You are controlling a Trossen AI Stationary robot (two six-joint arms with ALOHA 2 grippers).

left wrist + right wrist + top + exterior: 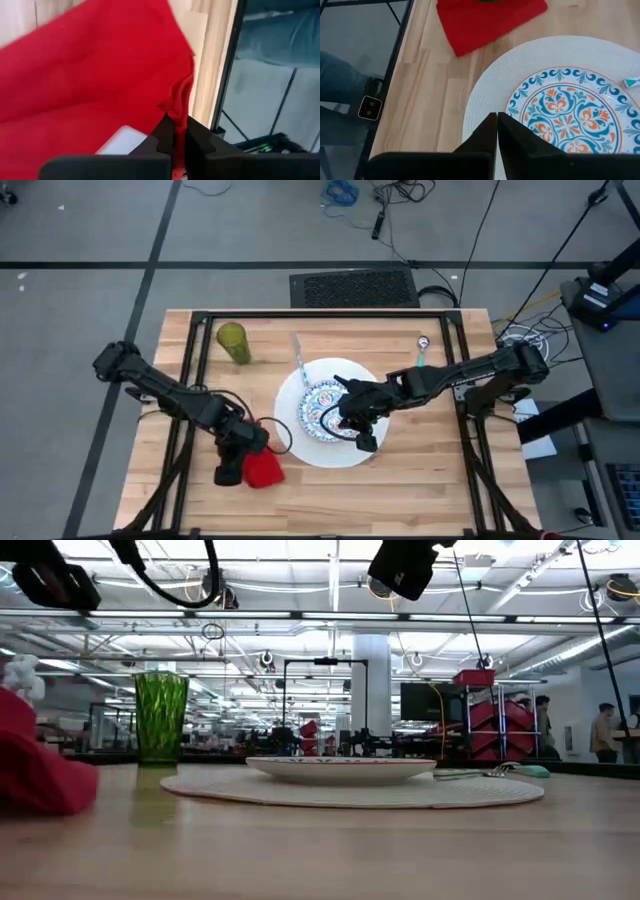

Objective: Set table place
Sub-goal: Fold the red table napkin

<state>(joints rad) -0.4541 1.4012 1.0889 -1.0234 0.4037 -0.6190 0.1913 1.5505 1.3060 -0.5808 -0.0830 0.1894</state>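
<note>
Looking down from the high view, I see my left end effector (243, 463) at the table's (420, 480) near-left part, on the red napkin (265, 470). My right end effector (362, 430) hovers over the blue-patterned plate (325, 408), which sits on the large white placemat (300, 435). Green tumbler (233, 342), fork (297, 352) and teal-handled spoon (421, 352) lie farther back. Low view: tumbler upright, small plate centred on the white placemat, napkin at the left edge. Left wrist view: fingers (155, 142) pinched together on a fold of the red cloth. Right wrist view: fingers (487, 135) closed together, holding nothing, above the patterned plate's rim.
</note>
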